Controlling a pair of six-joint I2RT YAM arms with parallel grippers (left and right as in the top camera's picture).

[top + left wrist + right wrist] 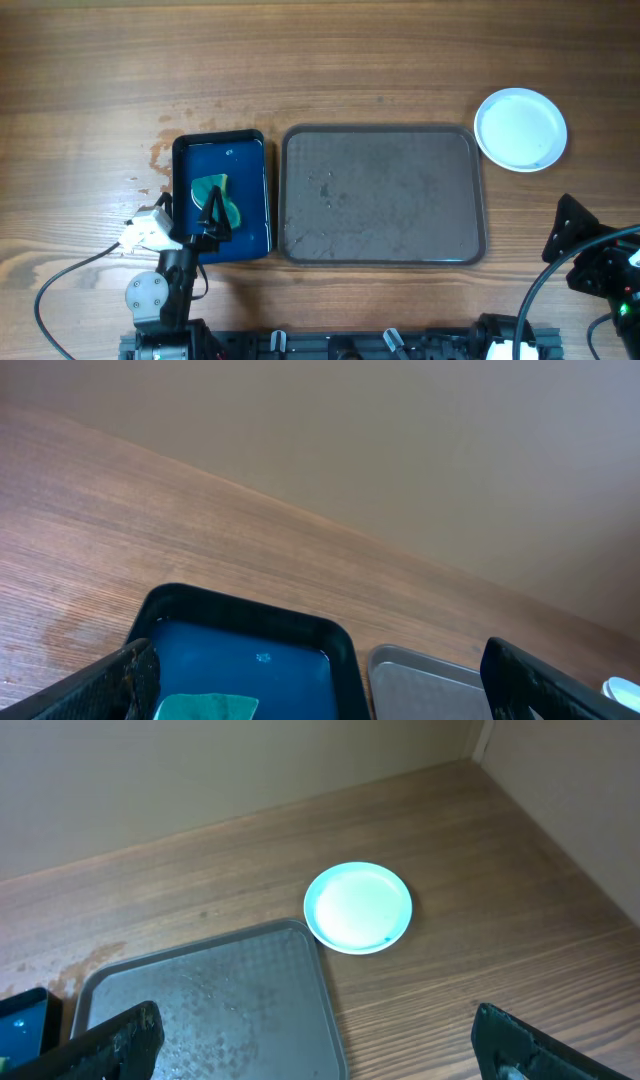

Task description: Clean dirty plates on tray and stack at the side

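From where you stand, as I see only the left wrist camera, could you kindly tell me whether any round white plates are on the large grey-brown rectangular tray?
Observer: None; the large grey-brown rectangular tray lies bare of plates.
Operator: Thank you. Where are they, please?
Observer: A round white plate sits on the wooden table off the tray's far right corner; whether others lie stacked beneath it, I cannot tell.
Operator: And the right gripper?
Observer: The right gripper is open and empty, right of the tray, on the near side of the plate.
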